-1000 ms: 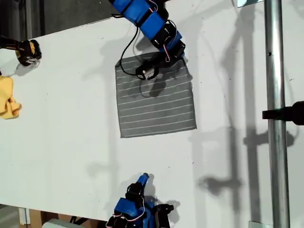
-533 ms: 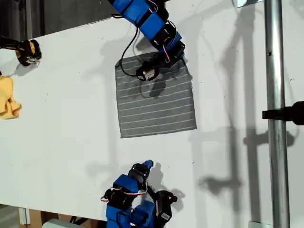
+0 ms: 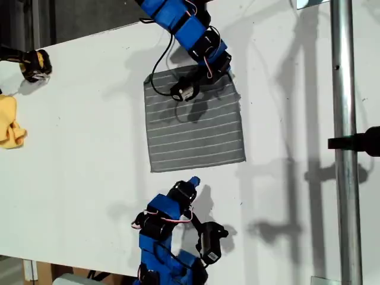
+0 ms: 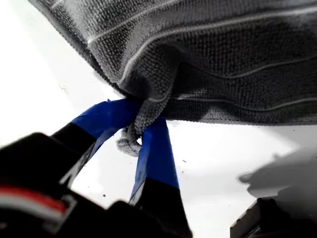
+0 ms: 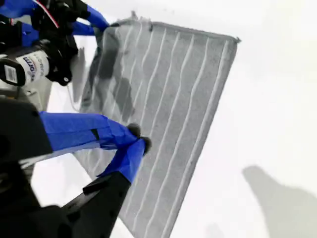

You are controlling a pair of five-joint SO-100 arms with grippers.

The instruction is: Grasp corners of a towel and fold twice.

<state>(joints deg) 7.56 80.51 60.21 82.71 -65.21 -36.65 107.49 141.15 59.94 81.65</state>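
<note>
The towel (image 3: pixel 195 123) lies flat on the white desk (image 3: pixel 83 154), nearer the desk's far edge than its near edge in the exterior view, with its stripes running across it. My first gripper (image 4: pixel 139 130) reaches in from the far edge and is clamped on a towel corner (image 4: pixel 132 136); the first wrist view shows the fabric bunched and pinched between the two blue fingers (image 4: pixel 154 148). In the exterior view this is the far corner toward the exterior view's right. My second gripper (image 5: pixel 137 139) rises from the desk's near edge, its tip close to the towel's near edge. In the second wrist view its blue fingertips (image 5: pixel 131 153) meet with nothing between them, in front of the striped cloth. A yellow cloth (image 3: pixel 10 123) lies crumpled at the desk's edge on the exterior view's left, well apart from the towel.
</note>
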